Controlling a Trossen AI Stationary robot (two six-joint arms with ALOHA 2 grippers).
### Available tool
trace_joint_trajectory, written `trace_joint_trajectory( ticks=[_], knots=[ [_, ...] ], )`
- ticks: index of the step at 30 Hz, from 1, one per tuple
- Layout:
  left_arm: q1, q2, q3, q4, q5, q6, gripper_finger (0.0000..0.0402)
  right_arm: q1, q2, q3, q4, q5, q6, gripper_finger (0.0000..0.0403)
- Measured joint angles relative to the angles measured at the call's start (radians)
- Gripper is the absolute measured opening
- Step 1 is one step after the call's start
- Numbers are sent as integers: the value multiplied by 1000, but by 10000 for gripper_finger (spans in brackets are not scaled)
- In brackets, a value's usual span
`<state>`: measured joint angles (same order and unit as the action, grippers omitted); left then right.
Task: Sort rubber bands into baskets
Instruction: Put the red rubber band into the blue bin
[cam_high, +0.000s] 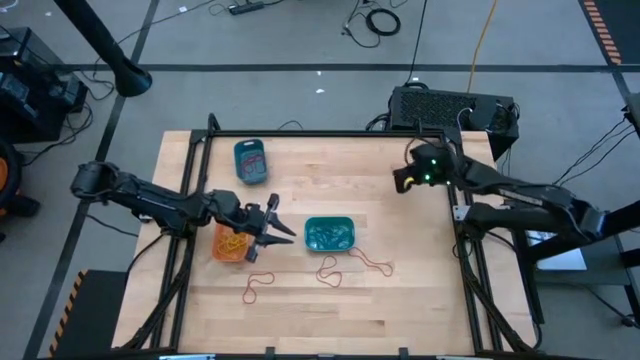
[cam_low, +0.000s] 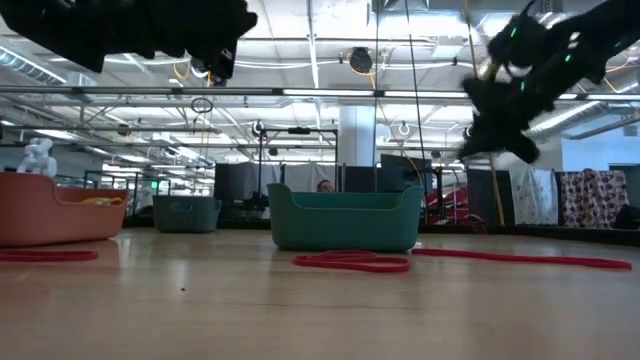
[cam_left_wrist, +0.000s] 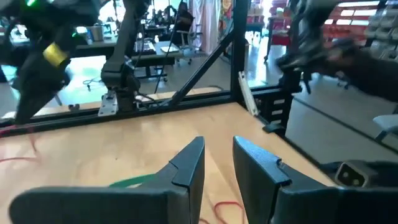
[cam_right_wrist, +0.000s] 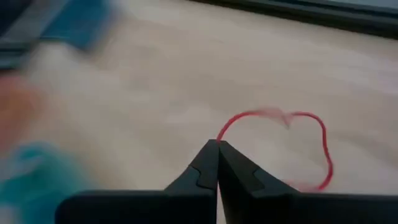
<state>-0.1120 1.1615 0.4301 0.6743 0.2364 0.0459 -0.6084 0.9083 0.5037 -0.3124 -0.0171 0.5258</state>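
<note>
On the wooden table (cam_high: 300, 310) sit three small baskets. An orange basket (cam_high: 231, 243) lies toward the left, with yellow-orange rubber bands (cam_high: 233, 242) inside it. A teal-green basket (cam_high: 329, 234) rests near the middle, holding blue-green bands (cam_high: 330, 236). A darker blue basket (cam_high: 250, 161) stands farther back, near the table's far left part, with something reddish in it that is too small to make out.

Loose red bands lie on the bare wood in front of the baskets: one (cam_high: 257, 287) near the front below the orange basket, one (cam_high: 329, 272) just in front of the teal-green basket, and a longer one (cam_high: 371, 261) beside that, toward the right. From table height, the red loops (cam_low: 352, 261) lie flat ahead of the teal-green basket.

Over the gap between the orange and teal-green baskets hangs the left gripper (cam_high: 277, 232), above the table; its fingers (cam_left_wrist: 186, 165) stand a little apart with nothing visible between them.

Raised over the table's far right part, well apart from the baskets, is the right gripper (cam_high: 402, 181). Its fingers (cam_right_wrist: 208, 163) are pressed together. Its wrist camera shows a red band (cam_right_wrist: 320, 134) beyond the tips; the tips pinch that band.
</note>
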Motion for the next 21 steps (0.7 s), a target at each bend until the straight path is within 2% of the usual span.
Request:
trace_joint_trajectory(
  ticks=[3, 8, 13, 14, 15, 18, 21],
  knots=[
    [0, 38, 0, 37, -3, 24, 90, 98, -58, 0, 94, -101, 33, 0],
    [0, 144, 0, 178, -33, 63, 90, 285, -65, 1, 273, -122, 78, 0],
    [11, 237, 21, 318, -335, 119, 90, 419, -4, 2, 467, -119, 83, 0],
    [22, 247, 33, 320, -358, 118, 91, 442, 15, 2, 501, -119, 83, 0],
    [34, 258, 51, 314, -355, 103, 93, 462, 33, 2, 530, -119, 83, 0],
    [65, 304, 112, 306, -239, 44, 110, 510, 96, 2, 608, -117, 82, 0],
    [68, 357, 188, 262, -184, 66, 139, 548, 153, 2, 671, -115, 82, 0]
  ],
)
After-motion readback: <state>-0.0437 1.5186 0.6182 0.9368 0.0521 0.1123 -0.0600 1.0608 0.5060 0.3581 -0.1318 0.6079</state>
